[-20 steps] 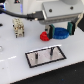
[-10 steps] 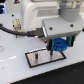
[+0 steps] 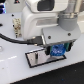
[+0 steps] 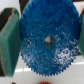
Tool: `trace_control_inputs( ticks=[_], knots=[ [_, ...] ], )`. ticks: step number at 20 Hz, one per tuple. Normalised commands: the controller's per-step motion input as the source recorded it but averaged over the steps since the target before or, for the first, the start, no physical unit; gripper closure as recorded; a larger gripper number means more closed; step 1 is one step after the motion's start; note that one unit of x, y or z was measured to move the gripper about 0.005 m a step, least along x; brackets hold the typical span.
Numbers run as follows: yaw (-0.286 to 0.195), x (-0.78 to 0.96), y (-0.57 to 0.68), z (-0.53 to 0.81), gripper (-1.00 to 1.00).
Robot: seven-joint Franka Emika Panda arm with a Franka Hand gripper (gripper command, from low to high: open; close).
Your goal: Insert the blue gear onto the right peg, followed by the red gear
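Gripping the blue gear (image 3: 58,50) between its two fingers, the tool (image 3: 58,50) hangs low over the grey plate (image 3: 36,58) on the white bench (image 3: 15,72). Exterior view: the arm's white body fills most of the frame, and the gear shows only as a small bright-blue patch under the light grey tool block, toward 4 o'clock from frame centre. It sits above the plate's end on the exterior view's right. Whether gear and plate touch cannot be told. The right peg is hidden behind the tool and gear; only the left peg can be made out.

Wrist view: the blue gear (image 4: 47,42) fills the frame, its flat face toward the camera, toothed rim visible round the lower edge, centre hole dark and close to frame centre. Green finger pads (image 4: 9,40) press against its rim at 9 o'clock and at 3 o'clock, so the tool is closed to the width of the gear and has firm hold of it. The pad at 3 o'clock is mostly cut off by the frame edge.

A sliver of red, the red gear (image 4: 43,82), shows at 6 o'clock of the blue gear in the wrist view, lying on the white bench and clear of the tool. It is too cropped to tell more.
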Motion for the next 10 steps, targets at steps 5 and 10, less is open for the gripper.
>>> trace_control_inputs(
  ticks=[5,10],
  knots=[
    [0.000,0.01,-0.02,0.21,1.00],
    [0.000,0.03,-0.05,0.29,1.00]
  ],
)
